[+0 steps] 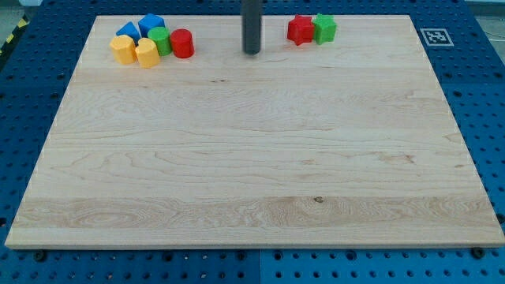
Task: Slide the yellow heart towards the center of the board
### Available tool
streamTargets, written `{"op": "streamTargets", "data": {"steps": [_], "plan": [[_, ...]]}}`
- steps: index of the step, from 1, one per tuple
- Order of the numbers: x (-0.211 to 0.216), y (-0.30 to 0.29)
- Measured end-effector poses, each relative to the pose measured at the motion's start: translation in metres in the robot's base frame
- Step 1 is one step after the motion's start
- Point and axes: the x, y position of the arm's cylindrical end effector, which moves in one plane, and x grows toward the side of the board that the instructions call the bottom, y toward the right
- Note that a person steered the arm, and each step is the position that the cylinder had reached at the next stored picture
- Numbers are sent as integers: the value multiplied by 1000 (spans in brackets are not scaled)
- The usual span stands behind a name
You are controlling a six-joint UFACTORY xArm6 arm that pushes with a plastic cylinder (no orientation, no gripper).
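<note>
A cluster of blocks sits at the board's top left. In it are a yellow heart (147, 54), a yellow hexagon-like block (122, 48), a green block (161, 39), a red cylinder (182, 43) and two blue blocks (151, 24), (128, 31). The yellow heart touches the other yellow block and the green block. My tip (252, 52) is on the board near the top centre, to the right of the red cylinder and well apart from the yellow heart.
A red star-like block (300, 30) and a green block (324, 28) touch each other at the top, right of my tip. A tag marker (435, 36) sits at the board's top right corner. The wooden board (252, 158) lies on a blue pegboard table.
</note>
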Motion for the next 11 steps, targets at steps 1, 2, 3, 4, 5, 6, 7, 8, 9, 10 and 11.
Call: {"op": "streamTargets", "data": {"steps": [1,2,3,4,5,6,7,8,9,10,11], "plan": [[43,-68],[61,-153],[58,-248],[52,-276],[31,-277],[4,-273],[-15,-261],[-11,-207],[2,-146],[14,-99],[18,-62]]}}
